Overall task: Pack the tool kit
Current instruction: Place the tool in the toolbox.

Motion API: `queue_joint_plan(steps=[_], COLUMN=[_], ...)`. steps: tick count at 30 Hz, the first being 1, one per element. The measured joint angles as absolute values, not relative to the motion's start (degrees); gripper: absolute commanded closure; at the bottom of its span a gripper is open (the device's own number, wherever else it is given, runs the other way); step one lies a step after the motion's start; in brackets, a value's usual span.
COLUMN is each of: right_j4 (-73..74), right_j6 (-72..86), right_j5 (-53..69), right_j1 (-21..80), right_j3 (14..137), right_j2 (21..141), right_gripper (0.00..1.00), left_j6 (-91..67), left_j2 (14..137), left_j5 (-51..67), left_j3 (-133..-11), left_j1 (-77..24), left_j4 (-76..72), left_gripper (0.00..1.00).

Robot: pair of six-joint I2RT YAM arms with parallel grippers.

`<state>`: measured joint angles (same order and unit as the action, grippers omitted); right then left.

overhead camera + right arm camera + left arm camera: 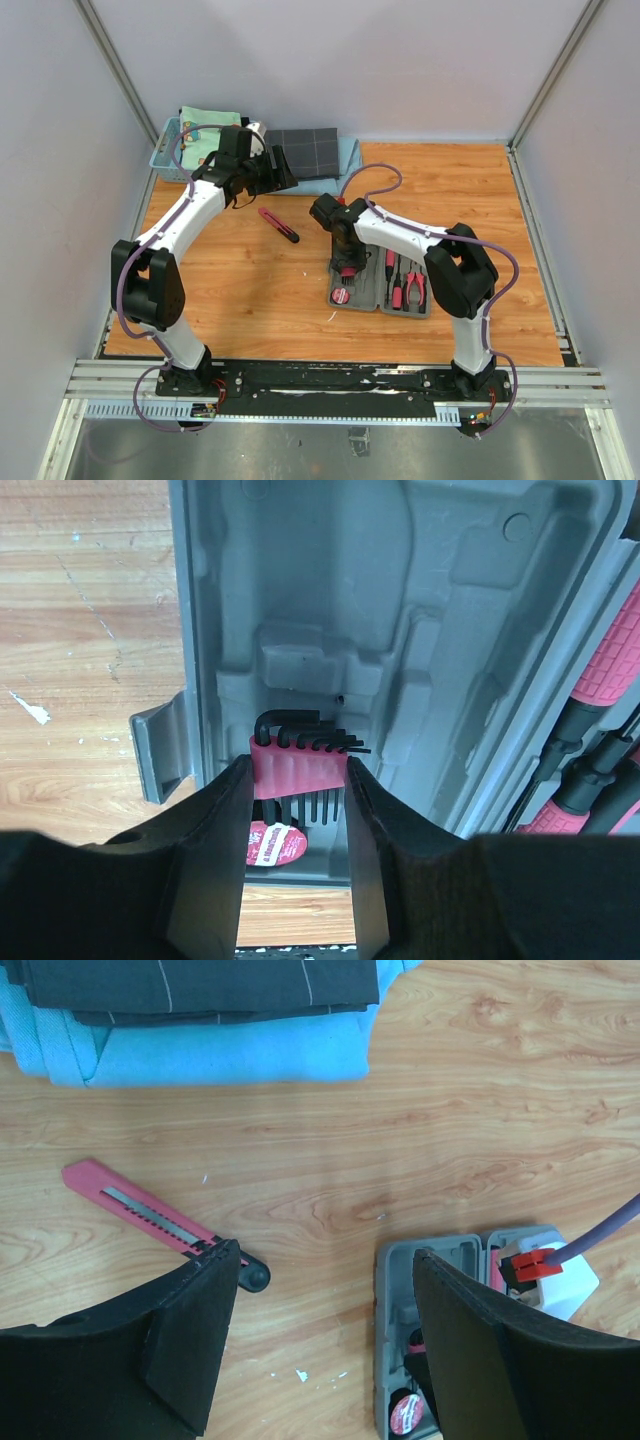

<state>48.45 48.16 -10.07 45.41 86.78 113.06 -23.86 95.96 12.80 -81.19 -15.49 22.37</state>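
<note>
Case: flat grey moulded-plastic hinged case (330,600), rounded corners, lies open on the wood-grain table (250,290) in front of the right arm; matt recessed slots, left half mostly bare.
Right gripper: (345,268) points down over the case's left half, black flat pads clamped on both sides of the small pink plastic holder with black bent hex keys (300,770).
Hex keys: fanned, short ends up, just above their slot; can't tell if they touch it.
Tape: round pink-labelled tape (268,842) sits in the case's near corner, below the holder.
Handled tools: pink ribbed-grip tools with black collars (605,670) lie side by side in the case's right half.
Knife: slim pink-and-black snap-off knife (140,1210), metal strip along the body, lies flat on the wood, left of the case, well apart.
Left gripper: (325,1253) hangs above the table near the knife, fingers spread, nothing between them.
Cloth: dark grey checked folded cloth (305,150) on a light blue soft folded one (220,1055), far edge.
Basket: light blue lattice plastic basket (165,152), far left corner.
</note>
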Motion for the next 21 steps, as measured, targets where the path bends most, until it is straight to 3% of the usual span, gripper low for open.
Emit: queue_joint_plan(steps=[21], right_j4=[44.27], right_j6=[51.11], right_j5=[-5.80], right_j1=[45.41], right_j3=[85.69], right_j2=[113.40], right_gripper=[0.83], left_j6=[-23.86], left_j2=[95.96], left_j5=[12.84], left_j3=[-81.19], left_j1=[-15.49], left_j4=[22.39], left_gripper=[0.26])
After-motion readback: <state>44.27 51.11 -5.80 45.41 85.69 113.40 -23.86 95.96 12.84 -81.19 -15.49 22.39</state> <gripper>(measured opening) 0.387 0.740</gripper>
